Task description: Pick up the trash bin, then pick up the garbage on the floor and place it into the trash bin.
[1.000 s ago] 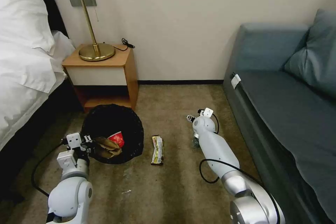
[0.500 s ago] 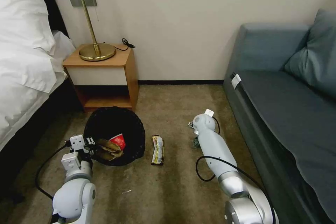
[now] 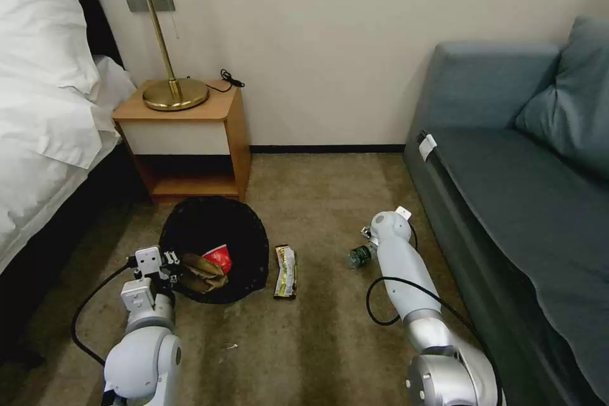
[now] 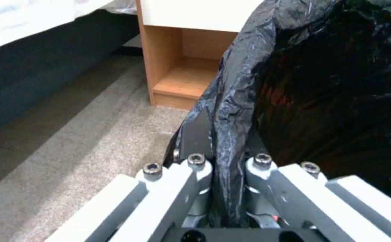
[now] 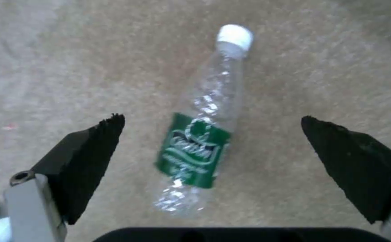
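The trash bin (image 3: pixel 214 228), lined with a black bag, is by the nightstand and holds a crushed red cup (image 3: pixel 217 258) and crumpled brown paper (image 3: pixel 202 273). My left gripper (image 4: pixel 227 134) is shut on the bag-covered rim (image 4: pixel 231 101) at the bin's near left side, where the gripper (image 3: pixel 171 264) also shows in the head view. Garbage lies on the carpet: a flat snack wrapper (image 3: pixel 285 271) just right of the bin, and a clear green-labelled bottle (image 3: pixel 359 256) further right. My right gripper (image 5: pixel 210 117) hangs open above the bottle (image 5: pixel 200 141), one finger on each side, not touching it.
A wooden nightstand (image 3: pixel 190 133) with a brass lamp (image 3: pixel 172 92) stands behind the bin. A bed (image 3: pixel 44 120) runs along the left and a blue sofa (image 3: pixel 520 190) along the right. Open carpet (image 3: pixel 298 342) lies in front of the wrapper.
My right arm has swung right and back, so the bottle now shows beside it. The left arm and the bin it holds have shifted slightly right and nearer.
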Robot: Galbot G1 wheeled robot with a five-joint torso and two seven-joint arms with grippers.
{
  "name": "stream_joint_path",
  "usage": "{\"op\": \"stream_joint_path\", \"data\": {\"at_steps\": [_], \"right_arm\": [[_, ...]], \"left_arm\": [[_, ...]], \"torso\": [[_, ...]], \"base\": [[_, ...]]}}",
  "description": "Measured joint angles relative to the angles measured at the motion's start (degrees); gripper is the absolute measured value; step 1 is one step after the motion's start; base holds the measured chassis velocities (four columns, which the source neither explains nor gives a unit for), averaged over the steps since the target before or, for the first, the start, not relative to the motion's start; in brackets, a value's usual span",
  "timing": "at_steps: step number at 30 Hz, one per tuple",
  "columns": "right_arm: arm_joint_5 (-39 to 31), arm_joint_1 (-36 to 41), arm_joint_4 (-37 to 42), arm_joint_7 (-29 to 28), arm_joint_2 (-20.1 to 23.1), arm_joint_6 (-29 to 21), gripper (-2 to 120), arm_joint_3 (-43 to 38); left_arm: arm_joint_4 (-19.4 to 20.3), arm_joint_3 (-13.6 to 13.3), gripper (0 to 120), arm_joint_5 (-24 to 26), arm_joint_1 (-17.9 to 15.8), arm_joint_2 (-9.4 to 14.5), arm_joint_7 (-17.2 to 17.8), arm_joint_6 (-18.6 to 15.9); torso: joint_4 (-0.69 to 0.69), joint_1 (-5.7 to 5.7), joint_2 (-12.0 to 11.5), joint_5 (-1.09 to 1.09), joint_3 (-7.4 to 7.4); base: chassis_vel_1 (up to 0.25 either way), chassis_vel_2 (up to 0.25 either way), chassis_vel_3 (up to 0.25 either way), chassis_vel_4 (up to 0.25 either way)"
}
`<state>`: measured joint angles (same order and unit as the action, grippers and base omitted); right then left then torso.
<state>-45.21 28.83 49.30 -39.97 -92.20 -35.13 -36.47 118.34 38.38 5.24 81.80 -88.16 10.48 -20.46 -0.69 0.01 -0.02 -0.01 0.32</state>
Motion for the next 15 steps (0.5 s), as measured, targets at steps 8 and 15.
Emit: {"op": "stream_joint_path", "data": {"at_steps": [8, 15], "right_arm": [[-5.7, 1.6, 2.2, 0.0, 0.0, -0.6, 100, -0.5], [-7.4, 4.5, 3.8, 0.7, 0.0, -0.7, 100, 0.9]], "left_arm": [[-0.2, -1.0, 3, -1.0, 0.2, -0.9, 0.1, 0.3], [0.0, -1.0, 3, -1.3, 0.3, -1.2, 0.2, 0.4]], "torso": [[0.0, 0.0, 0.0, 0.0, 0.0], [0.0, 0.0, 0.0, 0.0, 0.0]], "base": [[0.0, 0.0, 0.0, 0.0], [0.0, 0.0, 0.0, 0.0]]}}
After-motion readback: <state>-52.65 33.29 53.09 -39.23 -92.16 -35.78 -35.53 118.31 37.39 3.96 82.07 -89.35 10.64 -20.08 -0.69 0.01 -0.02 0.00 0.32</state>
